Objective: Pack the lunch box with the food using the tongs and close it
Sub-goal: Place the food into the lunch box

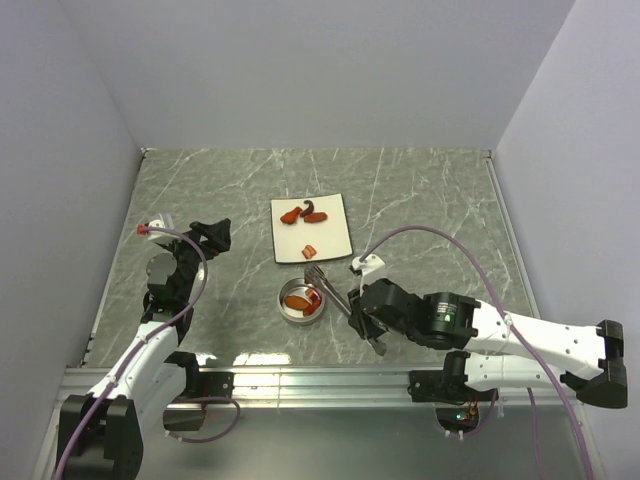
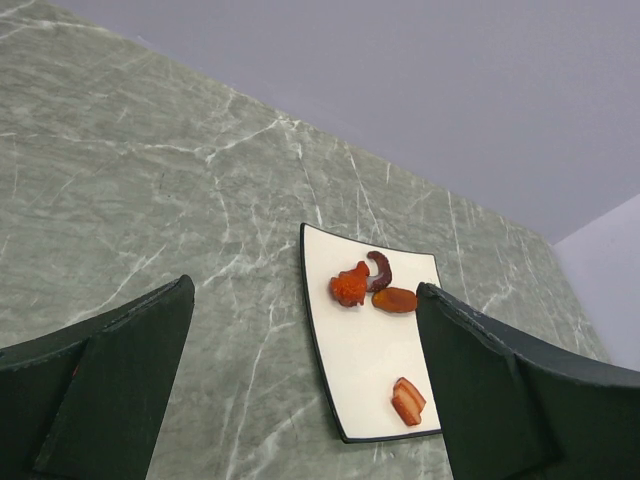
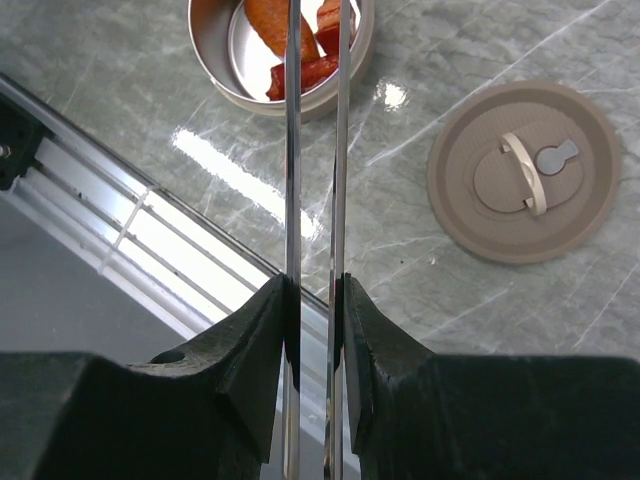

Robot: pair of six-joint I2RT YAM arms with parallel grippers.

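The round silver lunch box tin (image 1: 302, 302) stands open on the green marbled counter (image 1: 200, 180), just near of the white square plate (image 1: 336, 216). It holds an orange piece (image 3: 268, 20) and a couple of red pieces (image 3: 305, 75) of the food. Four more pieces lie on the plate: an orange-red lump (image 2: 349, 287), a dark purple curved strip (image 2: 381, 268) and a brown-orange oval (image 2: 394, 299) clustered at its far end, and a red-orange chunk (image 2: 407, 401) apart near its near edge. The flat brown lid (image 3: 522, 170) lies handle-up on the counter beside the tin, apart from it. The right pincer (image 3: 315, 290) is clenched on the tongs (image 3: 293, 150), squeezing the two thin arms nearly parallel. The arms reach over the tin and its food, their tips cut off at the top of the wrist view. The left pincer (image 2: 305, 290) is spread wide and grasps nothing, hovering left of the plate.
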